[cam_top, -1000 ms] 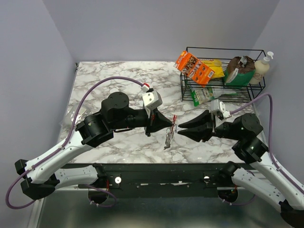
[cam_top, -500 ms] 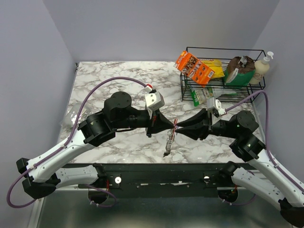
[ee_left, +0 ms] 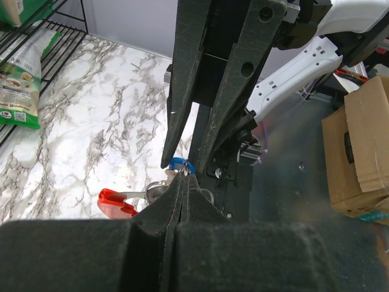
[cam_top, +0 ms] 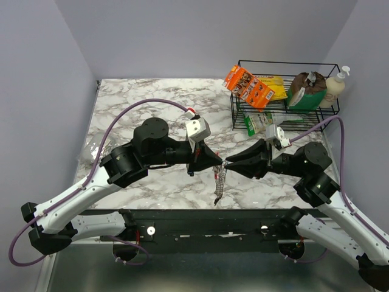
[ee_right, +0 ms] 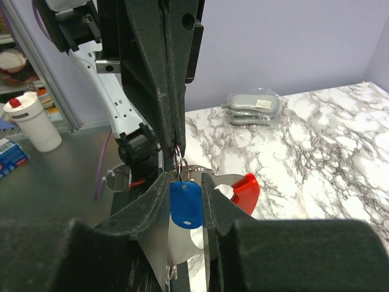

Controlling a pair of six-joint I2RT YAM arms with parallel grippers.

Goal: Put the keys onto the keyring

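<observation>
My left gripper (cam_top: 219, 163) and right gripper (cam_top: 227, 164) meet tip to tip above the front middle of the marble table (cam_top: 140, 103). The left gripper (ee_left: 182, 174) is shut on the metal ring of the keyring (ee_left: 155, 190), whose red plastic piece (ee_left: 115, 202) sticks out to one side. The grey chain-like strip (cam_top: 218, 185) hangs below the tips. In the right wrist view, my right gripper (ee_right: 186, 194) is shut on the blue-headed key (ee_right: 185, 205), right under the ring (ee_right: 181, 161) and beside the red piece (ee_right: 246, 190). The other keys cannot be made out.
A black wire rack (cam_top: 331, 109) at the back right holds snack packs, with an orange box (cam_top: 247, 86) and a soap bottle (cam_top: 336, 85). A clear plastic packet (cam_top: 91, 149) lies at the table's left edge. A cardboard box (ee_left: 358, 152) stands off the table.
My right gripper has moved left until its tips meet the left gripper's. The keyring's strip now hangs a little lower and further right.
</observation>
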